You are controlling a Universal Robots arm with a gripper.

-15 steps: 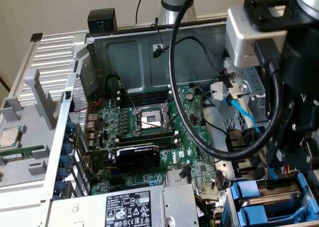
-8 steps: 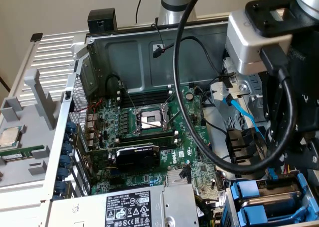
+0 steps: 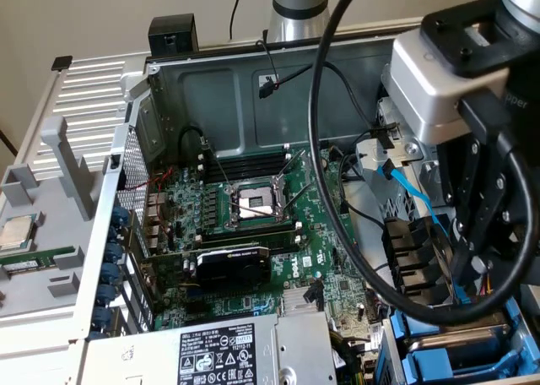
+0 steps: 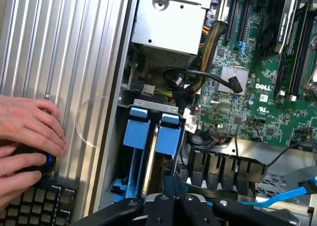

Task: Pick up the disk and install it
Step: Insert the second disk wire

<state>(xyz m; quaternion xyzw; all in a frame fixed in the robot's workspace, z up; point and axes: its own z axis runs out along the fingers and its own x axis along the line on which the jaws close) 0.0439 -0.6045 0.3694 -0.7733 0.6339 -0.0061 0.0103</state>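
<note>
Disk (image 4: 167,137) stands on edge in the drive bay (image 4: 148,103) beside the motherboard (image 4: 257,102). It is one of two blue carriers side by side, and I take it to be the one nearer the board, though its metal body and label are hidden. The gripper (image 4: 172,182) hangs just over that carrier with its fingers pressed together and nothing between them; whether the tips touch the blue plastic I cannot tell. The step in hand looks like seating the carrier. To do that well, the closed tips should bear squarely on the carrier's top edge and push straight along the bay's rails. They should keep off the neighbouring carrier (image 4: 135,132) and the blue data cable (image 4: 292,194) trailing close by, and a tilted push could jam the frame. A person's hands (image 4: 27,137) rest on a control knob beside a keyboard (image 4: 39,201) outside the case. Readable writing is sparse: "DELL" in white on the motherboard. The power supply (image 3: 211,351) carries a black-and-white label too fine to read.
</note>
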